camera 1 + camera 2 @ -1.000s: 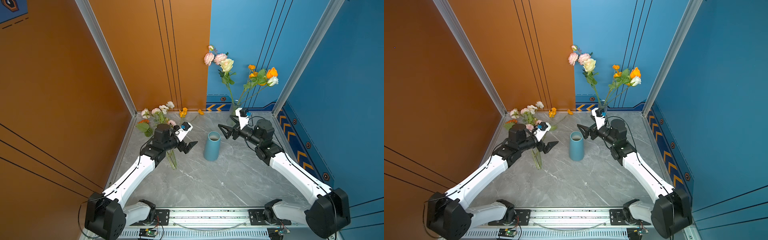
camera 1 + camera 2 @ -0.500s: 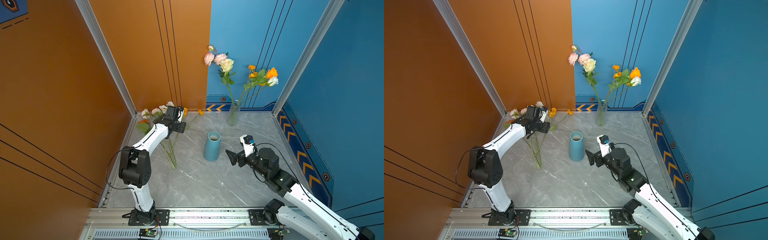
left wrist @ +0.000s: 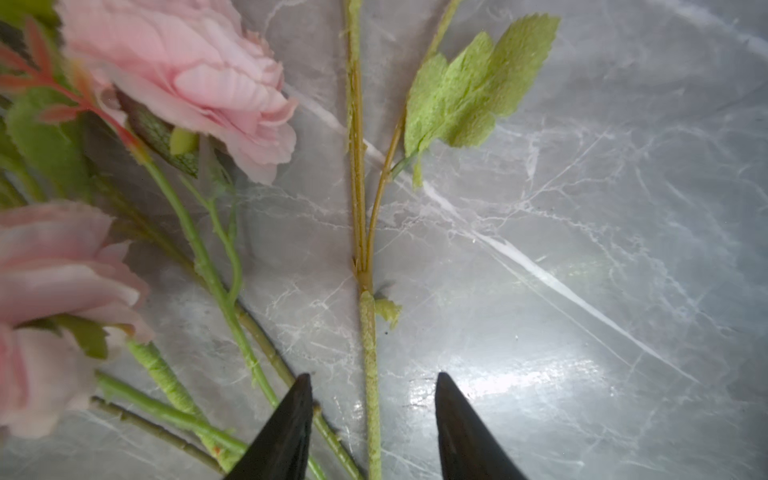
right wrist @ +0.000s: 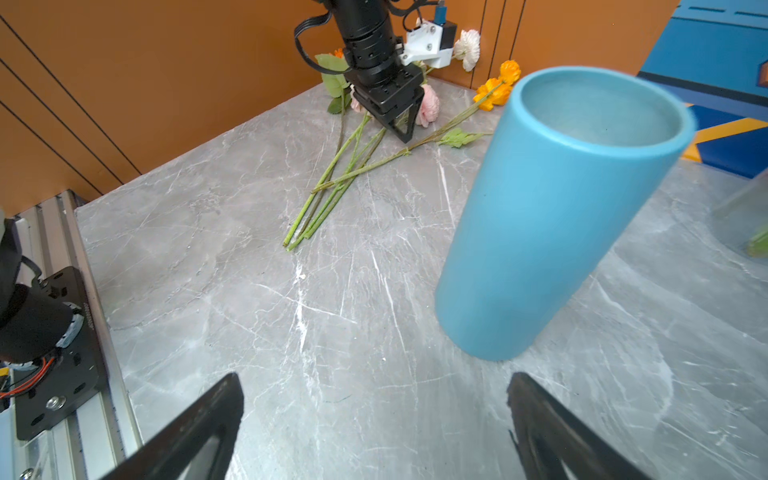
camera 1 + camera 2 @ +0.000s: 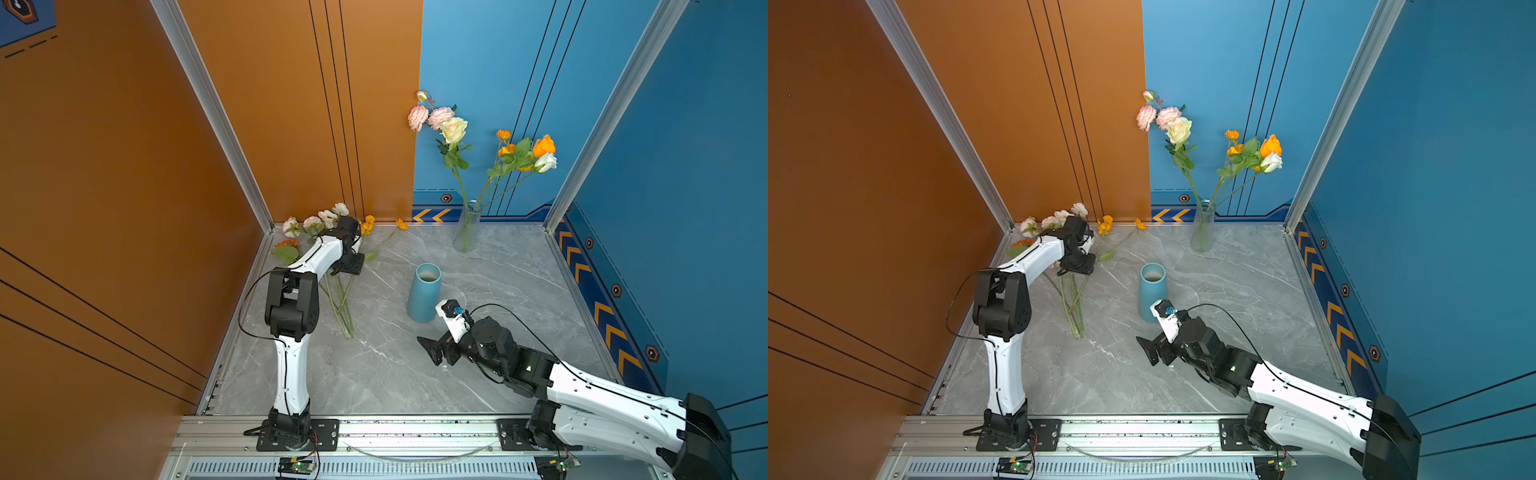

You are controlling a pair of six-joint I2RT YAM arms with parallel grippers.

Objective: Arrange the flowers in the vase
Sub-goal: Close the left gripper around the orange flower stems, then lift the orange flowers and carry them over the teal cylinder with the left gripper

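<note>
Loose flowers (image 5: pixel 341 301) are lying flat on the desk (image 5: pixel 374 382) in the far-left corner. Their blooms are pointing toward the orange wall and the stem ends are fanning out toward the middle.

The left tool (image 5: pixel 348 266) is pointing down over the stems, close behind the blooms. In the left wrist view it is sitting part-open, jaws straddling one yellow-green stem (image 3: pixel 370 340). Bare desk is showing on both sides of that stem, so nothing is gripped. Pink blooms (image 3: pixel 187 83) are lying to one side of the stem and a green leaf (image 3: pixel 469 91) to the other.

The right tool (image 5: pixel 430 351) is hanging low over the desk with its jaws spread wide and empty. It is sitting near the blue vase (image 5: pixel 424 297) on the front side, not touching it, and well apart from the loose flowers. The blue vase is standing upright mid-desk.

A glass vase (image 5: pixel 466 232) is standing by the back wall, holding upright stems with pink, cream and orange blooms.
</note>
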